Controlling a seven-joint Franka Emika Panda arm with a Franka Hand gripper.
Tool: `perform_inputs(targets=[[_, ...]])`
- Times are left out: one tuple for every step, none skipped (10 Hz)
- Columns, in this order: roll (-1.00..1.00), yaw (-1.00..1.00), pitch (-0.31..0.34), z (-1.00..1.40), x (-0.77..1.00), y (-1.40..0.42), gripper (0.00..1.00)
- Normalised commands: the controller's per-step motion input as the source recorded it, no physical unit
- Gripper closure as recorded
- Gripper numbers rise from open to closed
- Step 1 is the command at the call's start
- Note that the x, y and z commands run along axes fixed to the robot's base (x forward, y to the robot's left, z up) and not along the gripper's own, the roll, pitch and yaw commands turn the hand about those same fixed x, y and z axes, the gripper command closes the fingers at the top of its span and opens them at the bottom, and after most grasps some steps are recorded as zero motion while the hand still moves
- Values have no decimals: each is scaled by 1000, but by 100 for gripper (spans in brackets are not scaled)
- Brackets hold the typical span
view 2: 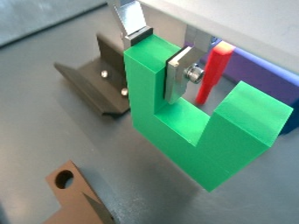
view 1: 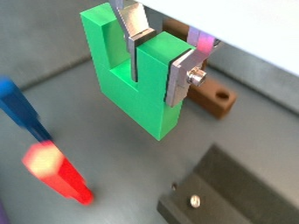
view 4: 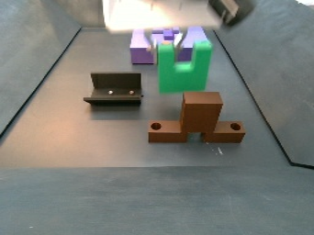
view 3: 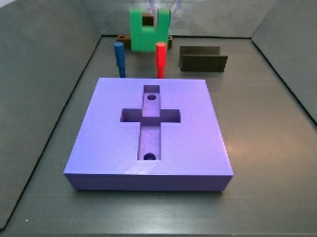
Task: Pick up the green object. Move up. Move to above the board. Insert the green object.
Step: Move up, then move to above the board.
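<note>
My gripper [view 1: 158, 54] is shut on one prong of the green object [view 1: 131, 87], a bright green U-shaped piece. The silver fingers [view 1: 181, 74] press that prong from both sides, and the other prong is free. Both wrist views show this grasp [view 2: 152, 54], with the green object [view 2: 193, 131] hanging prongs up above the grey floor. In both side views the green object [view 3: 148, 32] [view 4: 185, 66] hangs beyond one short end of the purple board [view 3: 155, 125] [view 4: 147, 48], not over it. The board's cross-shaped recess is empty.
A brown block [view 4: 196, 119] [view 1: 216, 98] with two holes lies on the floor near the green object. The dark fixture [view 4: 117, 89] [view 3: 202, 60] [view 2: 100, 74] stands beside it. A blue stick [view 3: 119, 57] and a red stick [view 3: 161, 57] stand by the board's end.
</note>
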Motion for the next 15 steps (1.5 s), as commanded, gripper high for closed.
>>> perform_inputs(targets=[[18, 5, -3, 184, -44, -1, 100], [0, 0, 0, 1400, 0, 0, 100], [-6, -1, 28, 1400, -22, -5, 100], [6, -3, 20, 1400, -40, -3, 100], [11, 1, 32, 1400, 26, 5, 100], [8, -2, 75, 1400, 56, 3, 100], [8, -1, 95, 679, 14, -1, 100], [15, 0, 69, 249, 21, -1, 100], [67, -312, 160, 196, -90, -1400, 100], [65, -312, 174, 184, -97, -1400, 100], [68, -122, 88, 187, -96, -1400, 100], [20, -48, 60, 188, -91, -1400, 100], [13, -28, 54, 195, -87, -1400, 100], [-3, -5, 57, 212, -81, -1400, 100], [3, -4, 70, 223, -74, -1400, 100]])
